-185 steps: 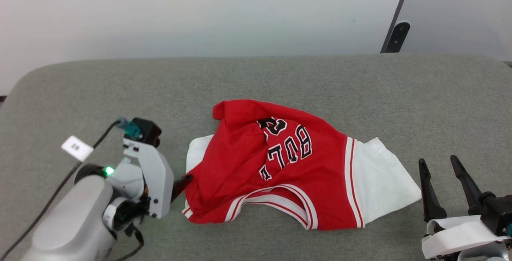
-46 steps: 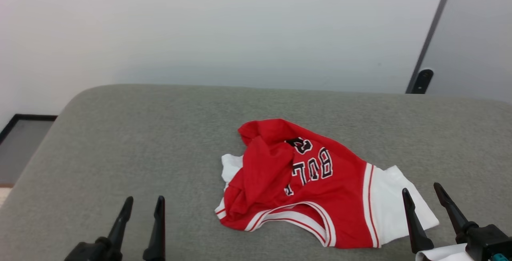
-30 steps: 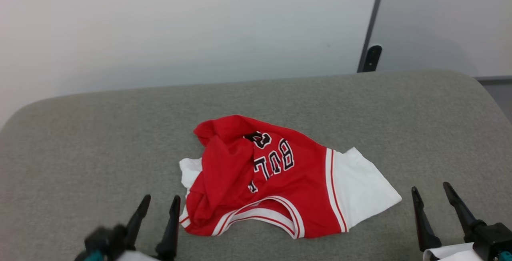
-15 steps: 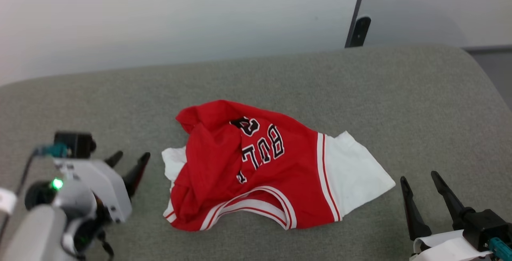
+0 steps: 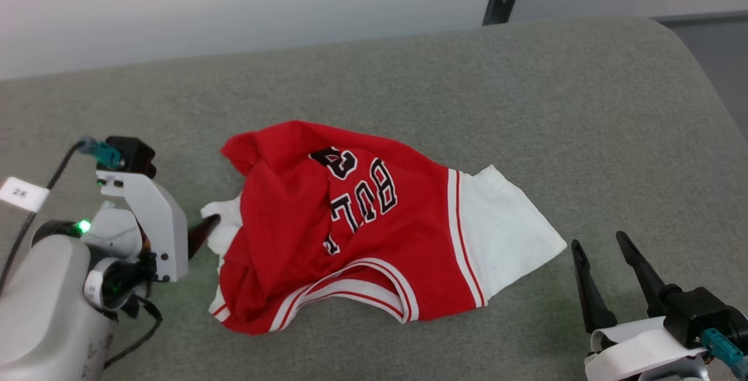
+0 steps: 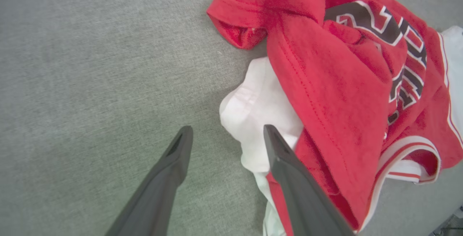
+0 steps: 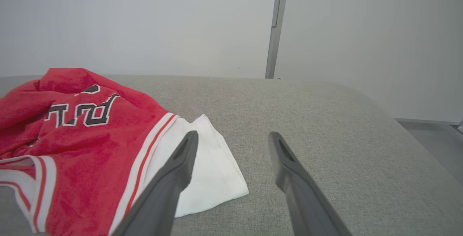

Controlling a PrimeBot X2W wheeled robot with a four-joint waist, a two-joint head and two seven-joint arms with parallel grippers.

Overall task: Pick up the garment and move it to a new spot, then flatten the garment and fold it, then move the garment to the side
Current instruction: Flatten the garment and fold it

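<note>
Red and crumpled, the Bulls jersey (image 5: 350, 223) lies in the middle of the grey padded bench (image 5: 555, 77), with the left gripper (image 6: 228, 129) wide open right at its left white sleeve and the right gripper (image 5: 600, 239) wide open, empty, near the front edge just past the other sleeve.

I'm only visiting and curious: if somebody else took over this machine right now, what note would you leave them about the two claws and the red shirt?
The left gripper is open and holds nothing, with its tips at the bunched white sleeve on the garment.
The right gripper is open and empty, beside the other white sleeve and apart from it.
The garment lies crumpled mid gray padded surface, ungripped.
Done: nothing that shows.
Left: grasp, move, flatten, fold, set aside.
</note>
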